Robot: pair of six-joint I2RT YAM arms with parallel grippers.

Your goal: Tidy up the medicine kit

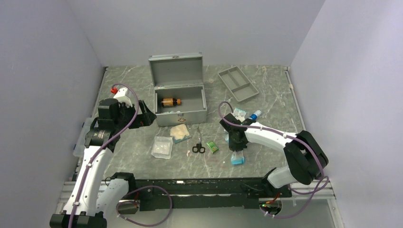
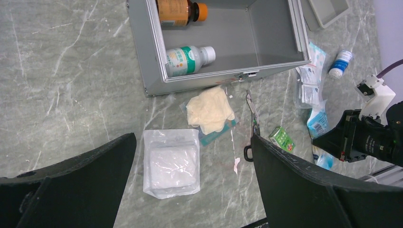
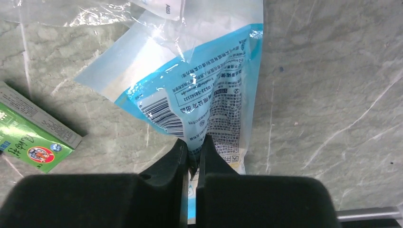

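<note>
While the right gripper [image 3: 192,153] pinches a blue packet [image 3: 216,95] (left gripper [image 2: 194,142] wide), the grey medicine kit [image 1: 181,117] stands open-lidded.

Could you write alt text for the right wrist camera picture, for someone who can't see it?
The right claw is pinched shut on the middle of a blue-and-white printed plastic packet, with the grey marbled table behind it. A small green box sits at the left edge, and clear wrapping shows along the top.

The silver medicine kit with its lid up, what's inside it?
Two bottles lie on their sides in the medicine kit: an amber bottle with an orange cap and a white bottle with a green label. Nothing else shows; beneath the bottles is hidden.
</note>
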